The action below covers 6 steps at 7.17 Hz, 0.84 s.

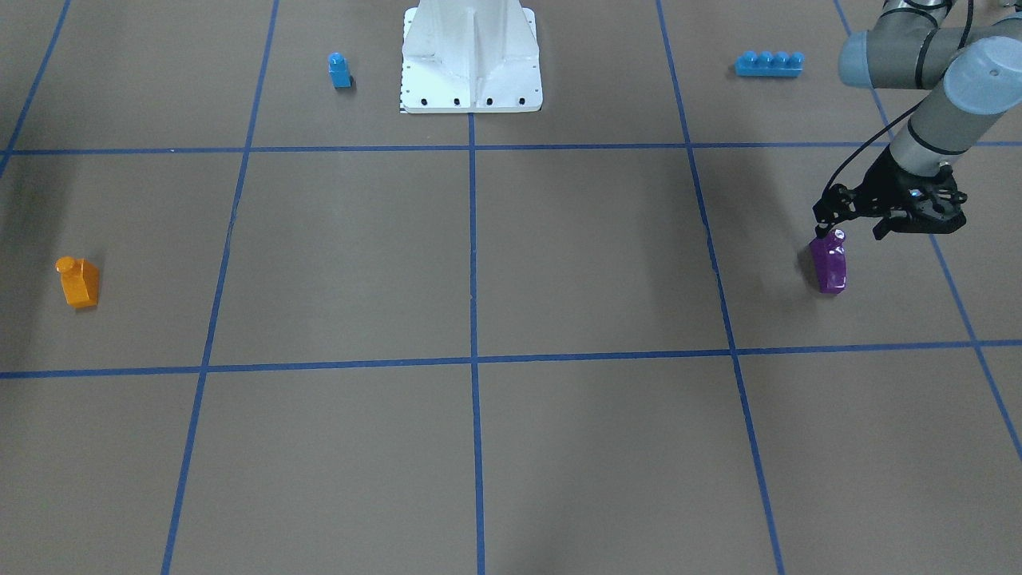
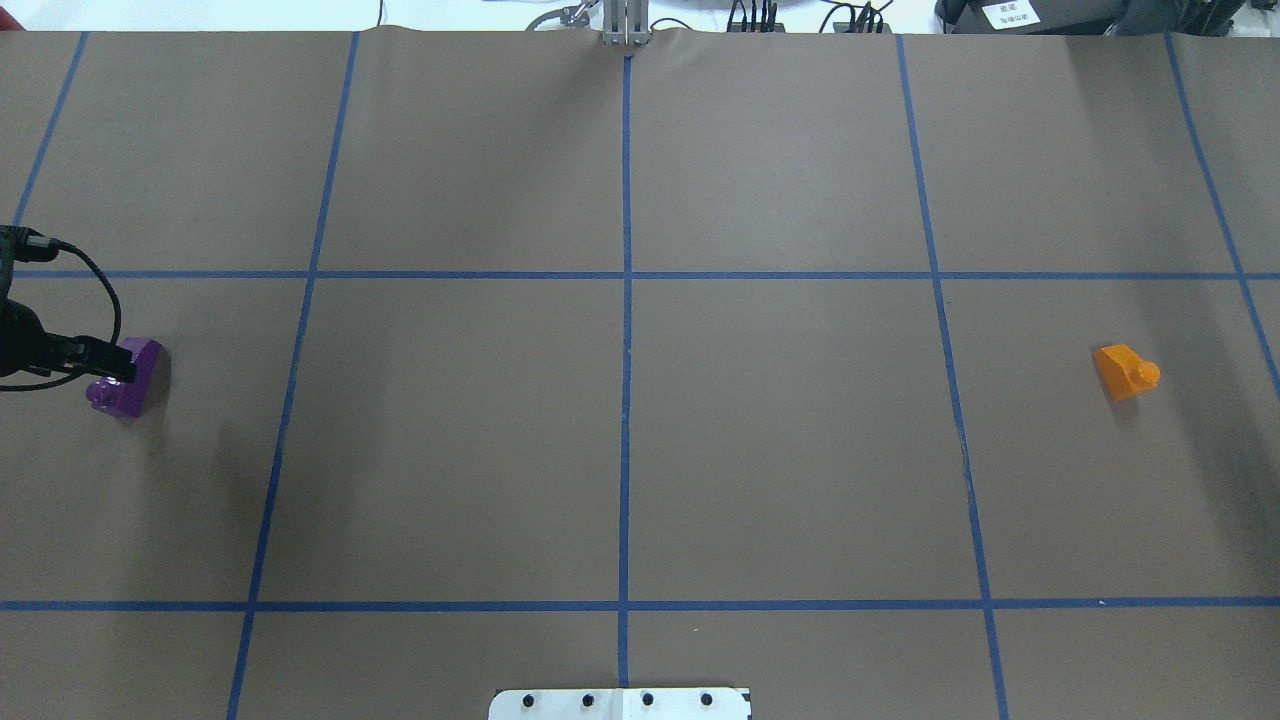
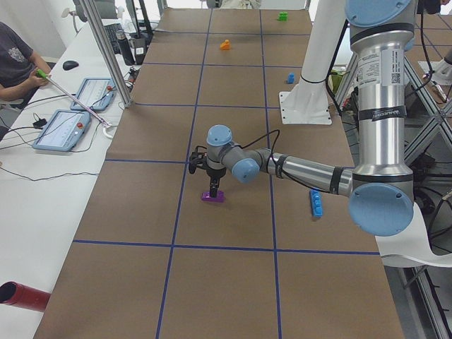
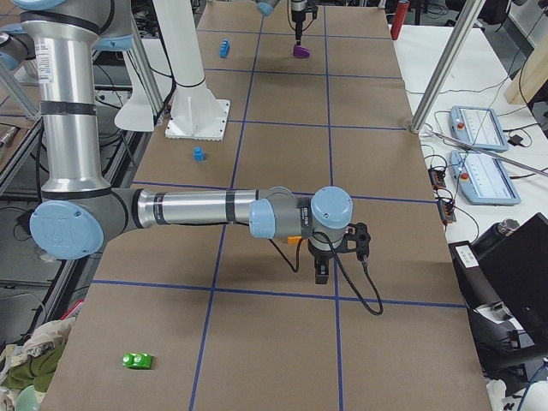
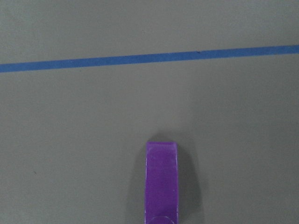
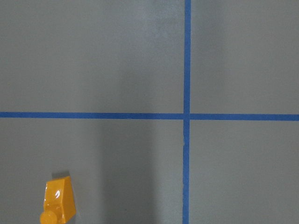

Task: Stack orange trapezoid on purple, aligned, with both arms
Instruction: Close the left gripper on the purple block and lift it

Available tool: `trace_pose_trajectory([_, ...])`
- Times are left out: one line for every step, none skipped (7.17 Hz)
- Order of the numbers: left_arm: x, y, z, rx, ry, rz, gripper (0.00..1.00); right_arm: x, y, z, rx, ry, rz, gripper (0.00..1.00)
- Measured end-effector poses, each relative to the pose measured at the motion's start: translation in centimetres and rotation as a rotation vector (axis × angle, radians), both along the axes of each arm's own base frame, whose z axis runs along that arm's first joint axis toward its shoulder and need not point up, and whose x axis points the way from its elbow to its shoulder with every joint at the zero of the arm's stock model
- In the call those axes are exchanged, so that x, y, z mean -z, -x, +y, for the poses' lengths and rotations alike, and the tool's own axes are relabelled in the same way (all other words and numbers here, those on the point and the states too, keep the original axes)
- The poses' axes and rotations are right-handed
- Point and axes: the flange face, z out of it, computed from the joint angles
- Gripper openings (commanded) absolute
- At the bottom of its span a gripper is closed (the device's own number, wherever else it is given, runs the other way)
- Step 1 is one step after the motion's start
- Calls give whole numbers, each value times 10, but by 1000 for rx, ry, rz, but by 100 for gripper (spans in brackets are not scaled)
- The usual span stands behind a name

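Observation:
The purple brick [image 1: 830, 267] lies on the table at my left, stud toward the robot's base; it also shows in the overhead view [image 2: 128, 380] and low in the left wrist view [image 5: 161, 182]. My left gripper [image 1: 848, 232] points straight down at its stud end, tips close to the brick, jaws apart, holding nothing [image 2: 118, 360] [image 3: 214, 186]. The orange trapezoid [image 1: 78, 282] sits alone on the far right side [image 2: 1125, 372] [image 6: 59, 201]. My right gripper [image 4: 321, 272] shows only in the exterior right view, hanging just beside the orange brick; I cannot tell whether it is open or shut.
A small blue single-stud brick [image 1: 339, 70] stands beside the white pedestal base [image 1: 471, 60]. A long blue four-stud brick [image 1: 769, 63] lies behind the left arm. A green brick [image 4: 136, 360] lies at the table's near right end. Blue tape lines grid the brown table.

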Motion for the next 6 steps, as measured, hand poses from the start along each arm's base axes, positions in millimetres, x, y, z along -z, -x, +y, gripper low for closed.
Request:
trace_pose_trajectory([-8,-12,0,-14,3,-7,100,1,0,-1,0,-2,0,100])
trace_pose_trajectory([-14,-21,-1,-27,7,-13,100,2,0,-2,-1,-3,0,100])
trace_pose_trajectory([-19,-24,-2,-34,10,-18,96,2,0,-2,-1,-3,0,100])
trace_pose_trajectory([-24,-26,-2,-37,15,-23,77,2,0,-2,-1,-2,-1,100])
trace_pose_trajectory([-28,-26,-2,-38,20,-28,40,2,0,-2,-1,-2,-1,100])
trace_pose_trajectory([-30,-26,-2,-38,23,-30,11,2,0,-2,-1,-3,-1,100])
